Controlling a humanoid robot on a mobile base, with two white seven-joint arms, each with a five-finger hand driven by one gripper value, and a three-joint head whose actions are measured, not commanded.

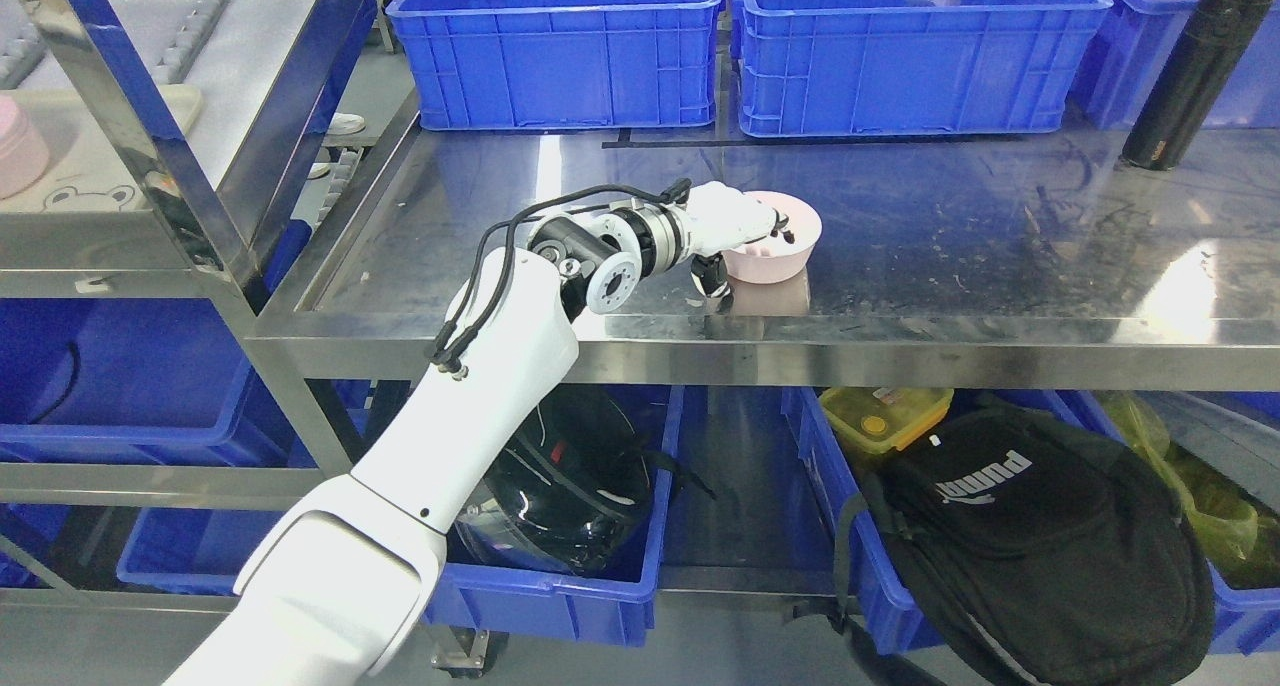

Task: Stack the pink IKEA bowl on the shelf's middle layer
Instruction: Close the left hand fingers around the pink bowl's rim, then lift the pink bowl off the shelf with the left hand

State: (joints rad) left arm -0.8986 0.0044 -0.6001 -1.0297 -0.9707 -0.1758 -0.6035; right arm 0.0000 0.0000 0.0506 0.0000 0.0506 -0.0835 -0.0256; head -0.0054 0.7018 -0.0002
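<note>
One pink bowl [772, 248] sits mid-frame on the steel shelf [1000, 256]. Left hand [735, 231] straddles its left rim — fingers over the edge, thumb outside.

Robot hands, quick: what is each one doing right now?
Left hand: open around the rim of the pink bowl, which sits on the steel shelf.
Right hand: not in view.

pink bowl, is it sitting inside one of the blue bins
No, the pink bowl rests on the bare steel shelf, in front of the blue bins, with the left hand on its rim.
</note>
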